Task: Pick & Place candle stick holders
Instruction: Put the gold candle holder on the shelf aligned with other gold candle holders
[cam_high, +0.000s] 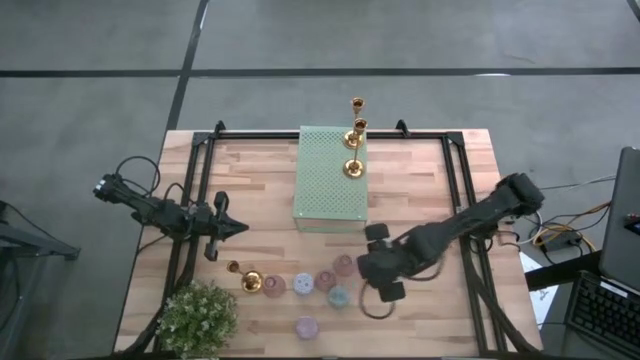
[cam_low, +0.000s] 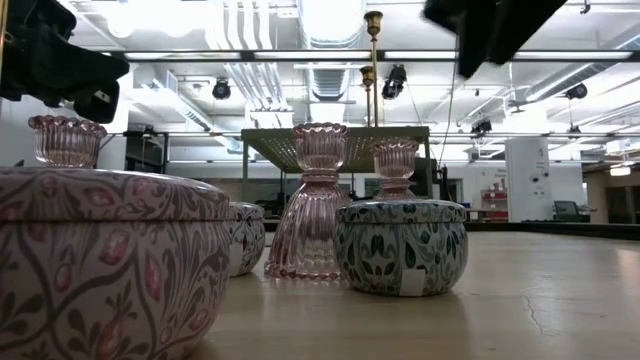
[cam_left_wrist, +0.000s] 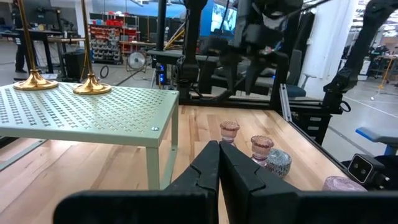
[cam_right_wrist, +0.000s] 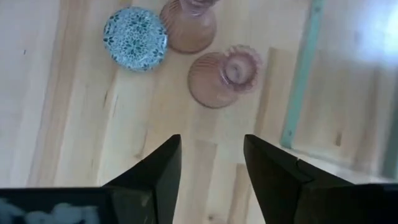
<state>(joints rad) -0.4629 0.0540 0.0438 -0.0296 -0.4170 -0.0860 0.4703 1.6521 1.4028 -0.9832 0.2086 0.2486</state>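
Gold candle stick holders, placed: two stood upright on the pale green perforated stand (cam_high: 331, 178) at the back of the desk (cam_high: 260, 190), namely one (cam_high: 353, 166) at mid-stand and one more (cam_high: 357, 104) towards its far edge.

Gold holder, unplaced: one stood upright near the front edge, just beside the potted plant (cam_high: 198, 315).

Pink glass holders (cam_right_wrist: 222, 74) and patterned round tins (cam_right_wrist: 135, 38): clustered on the desk at front centre, apparently not yet moved.

Right end effector (cam_right_wrist: 211, 168): released, fingers apart, empty, hovering over the pink glass pair.

Left end effector (cam_left_wrist: 219, 171): clenched on nothing, parked at the left of the desk.

Judged progress: well begun; one gold holder and the front cluster remained.
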